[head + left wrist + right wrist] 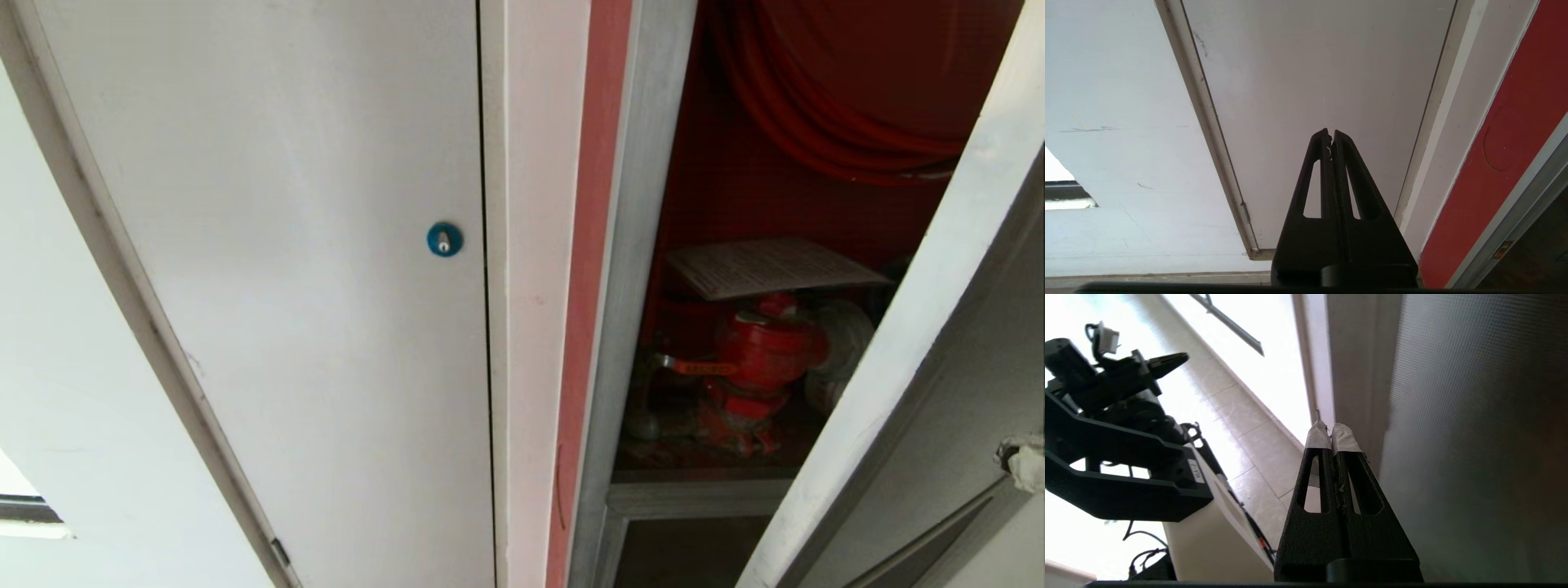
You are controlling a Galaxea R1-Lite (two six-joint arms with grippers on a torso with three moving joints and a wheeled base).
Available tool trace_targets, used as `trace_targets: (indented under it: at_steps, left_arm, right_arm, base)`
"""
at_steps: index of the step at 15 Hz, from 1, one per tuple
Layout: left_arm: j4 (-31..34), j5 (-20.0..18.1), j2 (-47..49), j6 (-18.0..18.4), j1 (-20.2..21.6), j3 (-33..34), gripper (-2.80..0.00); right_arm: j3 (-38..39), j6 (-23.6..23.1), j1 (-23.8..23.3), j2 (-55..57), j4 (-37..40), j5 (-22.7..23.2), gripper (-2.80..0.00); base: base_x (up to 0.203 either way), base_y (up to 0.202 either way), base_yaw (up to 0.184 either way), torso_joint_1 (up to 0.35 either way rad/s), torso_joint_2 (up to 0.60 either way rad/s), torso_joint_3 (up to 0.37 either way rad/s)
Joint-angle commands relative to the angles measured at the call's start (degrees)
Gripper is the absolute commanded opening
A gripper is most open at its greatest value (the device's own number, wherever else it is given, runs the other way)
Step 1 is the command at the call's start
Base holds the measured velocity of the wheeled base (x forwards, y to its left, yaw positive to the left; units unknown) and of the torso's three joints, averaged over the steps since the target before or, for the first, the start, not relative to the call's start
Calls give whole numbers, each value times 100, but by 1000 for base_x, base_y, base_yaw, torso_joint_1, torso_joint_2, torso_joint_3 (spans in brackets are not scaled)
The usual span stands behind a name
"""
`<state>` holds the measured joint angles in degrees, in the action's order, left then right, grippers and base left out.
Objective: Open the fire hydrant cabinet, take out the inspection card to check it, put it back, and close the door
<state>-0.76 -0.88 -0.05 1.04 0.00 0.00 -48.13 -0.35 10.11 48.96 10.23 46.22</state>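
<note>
Two sets of jaws show, and both are pressed together with nothing between them. The fire hydrant cabinet (653, 245) stands open, its red inside exposed, and serves as the landmark. Inside it, the inspection card (771, 267) lies flat on top of the red valve (755, 359), below the loops of red hose (824, 114). The door (906, 367) is swung out at the cabinet's right side, its pale frame edge crossing in front of the opening.

The right gripper (1333, 435), with taped tips, sits outside the cabinet, close beside the door's tinted glass (1474, 437) and its frame, pointing along it; the card is well apart from it, within the cabinet, and does not appear in the right wrist view. A pale taped tip (1024, 461) shows at the door's outer face in the head view.

The left gripper (1331, 136) is parked left of the cabinet, facing the plain white door (286, 245) with the round blue lock (444, 239).
</note>
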Motion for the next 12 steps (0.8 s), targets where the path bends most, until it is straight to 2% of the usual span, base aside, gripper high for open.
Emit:
trace_targets:
  at_steps: [1,3,8,12]
  left_arm:
    - [-3,0,-4,1,0,35,-280]
    - [-3,0,-4,1,0,35,-280]
    - [-3,0,-4,1,0,35,-280]
    - [-3,0,-4,1,0,35,-280]
  right_arm:
    - [-79,-6,577,265,-19,-269,-280]
    - [-91,-1,889,537,-357,-741,-280]
    - [-102,0,932,932,-1141,-1405,-280]
    - [-151,0,923,1385,-1525,-1531,-280]
  base:
    - [0,0,0,0,0,0]
    - [0,0,0,0,0,0]
    - [0,0,0,0,0,0]
    - [0,0,0,0,0,0]
